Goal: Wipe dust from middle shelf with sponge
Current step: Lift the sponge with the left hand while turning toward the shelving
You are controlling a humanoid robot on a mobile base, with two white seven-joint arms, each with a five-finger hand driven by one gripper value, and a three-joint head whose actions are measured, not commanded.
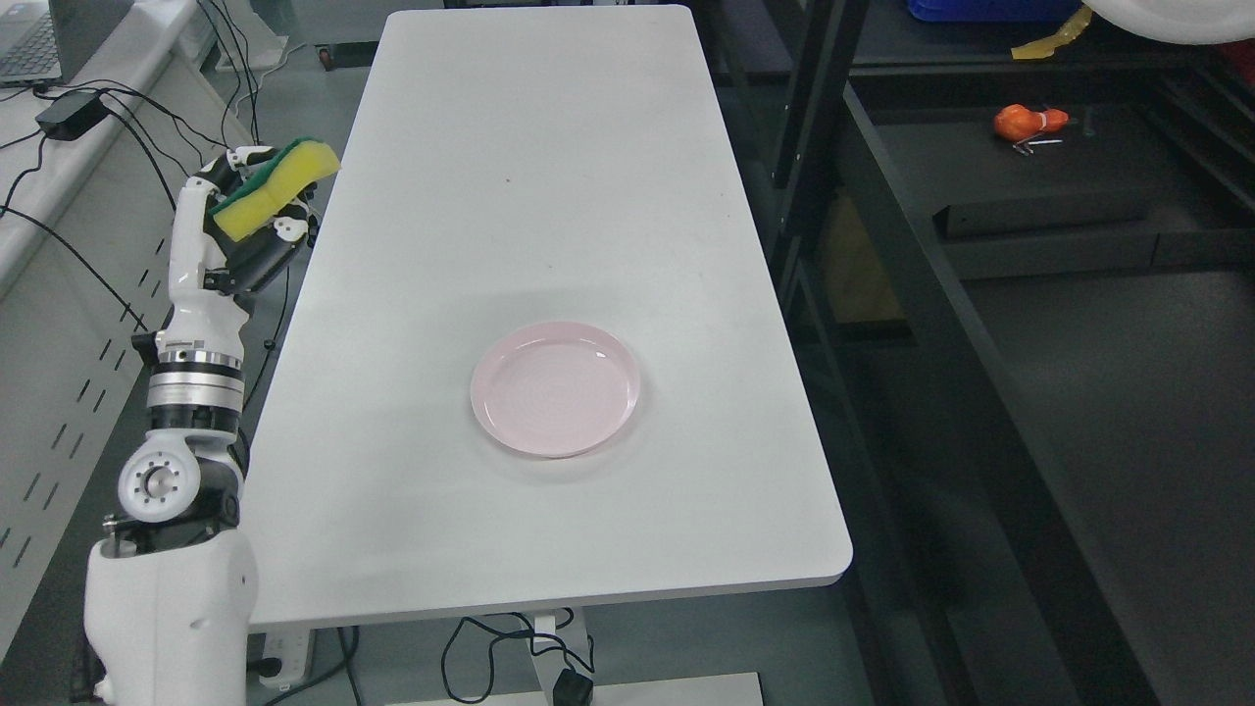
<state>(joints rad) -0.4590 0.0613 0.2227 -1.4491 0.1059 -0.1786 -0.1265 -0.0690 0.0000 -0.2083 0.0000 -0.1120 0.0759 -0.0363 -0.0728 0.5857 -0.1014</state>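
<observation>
My left hand (257, 201) is raised beside the white table's left edge and is shut on a yellow sponge with a green scouring side (275, 188). The sponge is held tilted, in the air, just off the table edge. The dark metal shelf rack (1039, 216) stands to the right of the table, well away from the hand. Its dark shelf board holds a small orange object (1025, 122). My right arm does not show.
A white table (549, 176) fills the middle, with a pink plate (556, 387) near its front. Cables and a power adapter (71, 115) lie on the counter at left. A blue bin (990, 10) sits at the rack's top.
</observation>
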